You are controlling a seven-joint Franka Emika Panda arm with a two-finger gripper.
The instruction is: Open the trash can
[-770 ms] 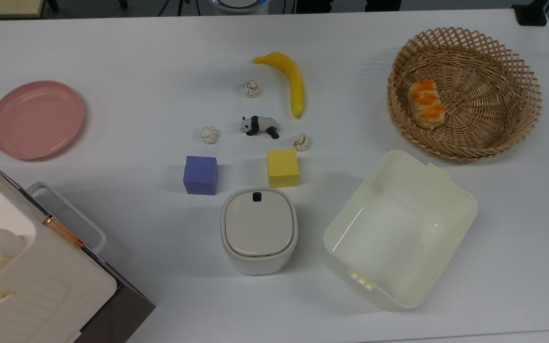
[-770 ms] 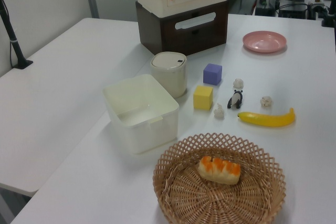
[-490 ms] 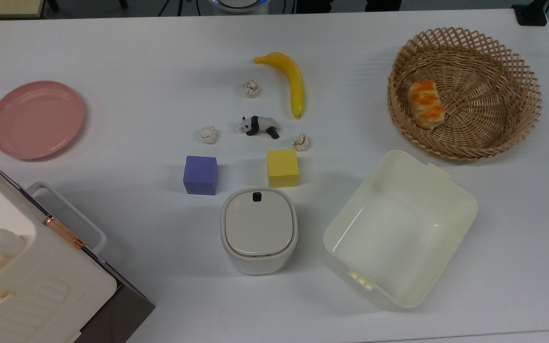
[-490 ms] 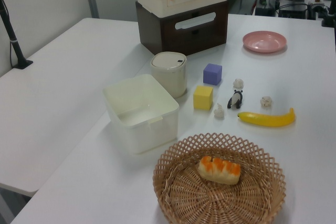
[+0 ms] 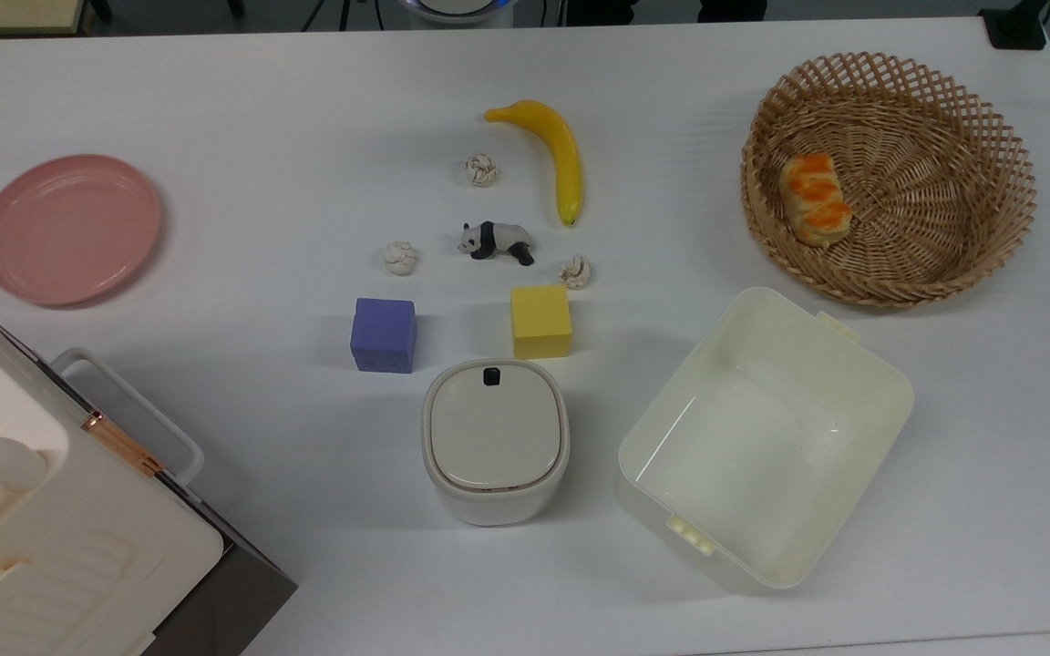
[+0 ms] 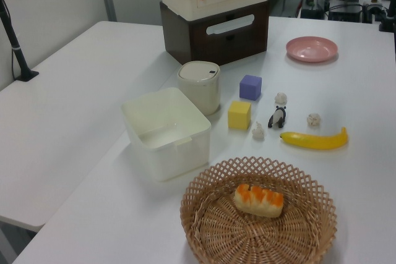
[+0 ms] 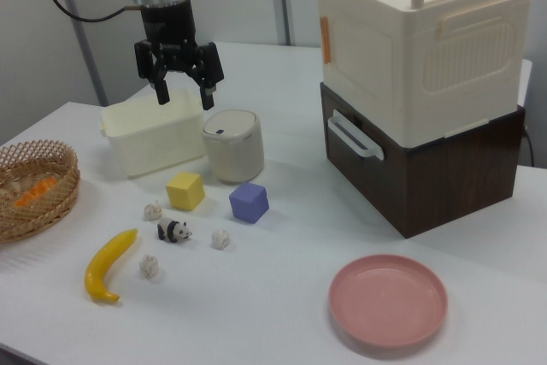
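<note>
Looks like it's only the approach so far: gripper (image 7: 182, 89) hangs jaws-spread high up, well off to the side of the shut trash can (image 7: 232, 144), at its 11 o'clock in the right view, so next it needs to move over and drop onto the black button (image 7: 220, 132).

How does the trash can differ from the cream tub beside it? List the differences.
The trash can is closed by a greyish lid with a black button; the cream tub is lidless and bare inside. The trash can is smaller and rounded-square; the tub is larger and rectangular. Both are pale plastic.

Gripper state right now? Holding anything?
Gripper: open, holding nothing, up in the air well off to the side of the trash can, whose lid is shut.
</note>
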